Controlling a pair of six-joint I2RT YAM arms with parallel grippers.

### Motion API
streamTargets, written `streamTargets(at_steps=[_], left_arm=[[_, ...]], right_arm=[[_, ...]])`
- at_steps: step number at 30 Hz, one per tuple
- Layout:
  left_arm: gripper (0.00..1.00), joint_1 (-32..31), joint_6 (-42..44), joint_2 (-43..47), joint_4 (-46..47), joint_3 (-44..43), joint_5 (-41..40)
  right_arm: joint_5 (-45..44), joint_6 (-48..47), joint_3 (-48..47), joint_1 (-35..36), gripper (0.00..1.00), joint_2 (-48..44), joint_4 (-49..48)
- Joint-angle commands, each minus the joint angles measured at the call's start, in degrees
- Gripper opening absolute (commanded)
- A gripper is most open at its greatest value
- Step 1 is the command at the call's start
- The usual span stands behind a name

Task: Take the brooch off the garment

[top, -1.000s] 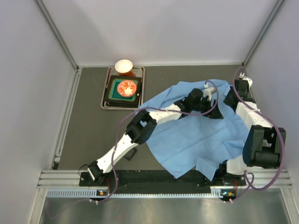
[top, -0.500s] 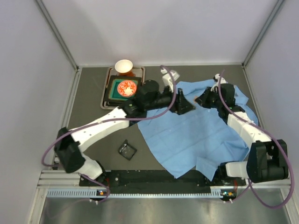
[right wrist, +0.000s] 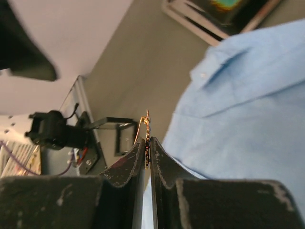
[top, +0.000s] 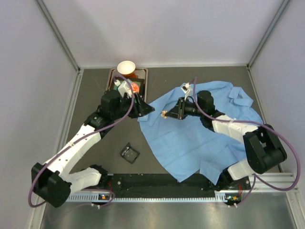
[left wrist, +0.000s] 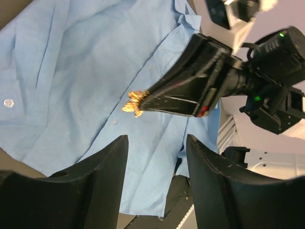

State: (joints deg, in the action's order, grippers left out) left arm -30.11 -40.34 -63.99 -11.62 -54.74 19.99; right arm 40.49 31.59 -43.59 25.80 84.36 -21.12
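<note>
The garment [top: 200, 136] is a light blue shirt spread over the right half of the table; it also shows in the left wrist view [left wrist: 71, 71] and the right wrist view [right wrist: 248, 114]. My right gripper [top: 167, 114] is shut on the brooch [top: 164, 115], a small gold-toned ornament, and holds it over the shirt's left edge. In the right wrist view the brooch [right wrist: 147, 136] is pinched edge-on between the fingertips [right wrist: 139, 151], apart from the fabric. The left wrist view shows the brooch [left wrist: 134, 101] at the tip of the right gripper. My left gripper [top: 144, 108] is open and empty, just left of the shirt.
A small dark square box [top: 129, 153] lies on the table left of the shirt's lower part. A metal tray [top: 108, 98] with a green and orange item stands at the back left, a white bowl [top: 126, 67] behind it. Walls enclose the table.
My right gripper has moved left across the shirt with the brooch in it. My left gripper has drawn back left off the shirt toward the tray.
</note>
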Motion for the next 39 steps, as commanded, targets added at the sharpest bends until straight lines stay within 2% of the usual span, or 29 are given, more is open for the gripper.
streamTargets(at_steps=[1,2,3,4,8,12,13,15,18,22,27,29,34,39], left_arm=[[0.57,4.6,-5.2,2.6,9.6,5.0,13.5],[0.59,5.1,-5.2,2.4,11.2,6.7,15.0],[0.67,5.8,-5.8,2.5,13.4,7.6,16.1],[0.72,6.1,-6.4,2.6,17.6,8.6,17.2],[0.73,7.3,-11.7,3.1,28.6,14.3,21.4],[0.64,7.3,-13.6,1.3,31.0,15.4,22.4],[0.59,7.3,-14.0,1.1,31.6,15.4,22.5],[0.53,7.4,-14.2,0.8,32.2,15.4,22.2],[0.47,7.6,-14.5,0.4,32.4,15.4,22.2],[0.47,7.7,-15.3,-1.0,33.2,15.9,21.9],[0.59,7.8,-16.9,-2.2,35.1,16.7,21.1],[0.59,7.9,-17.8,-3.3,37.4,16.9,21.8],[0.48,7.9,-20.9,-5.4,43.1,18.0,23.0],[0.46,7.9,-22.7,-6.0,47.5,19.1,24.0]], right_arm=[[8.4,4.8,-2.1,1.7,0.08,0.1,-16.2],[9.4,8.3,-1.6,1.7,0.08,0.7,-18.7],[10.3,9.8,-1.4,1.7,0.08,0.9,-20.4],[11.2,11.1,-1.1,1.7,0.08,1.2,-22.2],[11.9,14.5,-0.5,1.8,0.08,1.8,-26.5],[12.9,17.4,-0.3,1.9,0.07,3.3,-31.3],[13.5,18.4,-0.1,1.8,0.07,3.7,-32.5],[13.7,20.2,0.0,1.9,0.07,4.0,-34.8],[13.9,20.6,0.0,1.8,0.07,4.4,-35.3],[13.8,20.5,0.1,1.9,0.07,4.3,-35.3],[13.9,20.6,0.1,1.9,0.06,4.5,-35.4],[13.9,20.6,-0.1,2.1,0.06,4.5,-35.5],[14.1,20.8,-0.4,2.5,0.06,5.1,-35.7],[14.5,21.3,-0.5,2.5,0.06,5.8,-36.7]])
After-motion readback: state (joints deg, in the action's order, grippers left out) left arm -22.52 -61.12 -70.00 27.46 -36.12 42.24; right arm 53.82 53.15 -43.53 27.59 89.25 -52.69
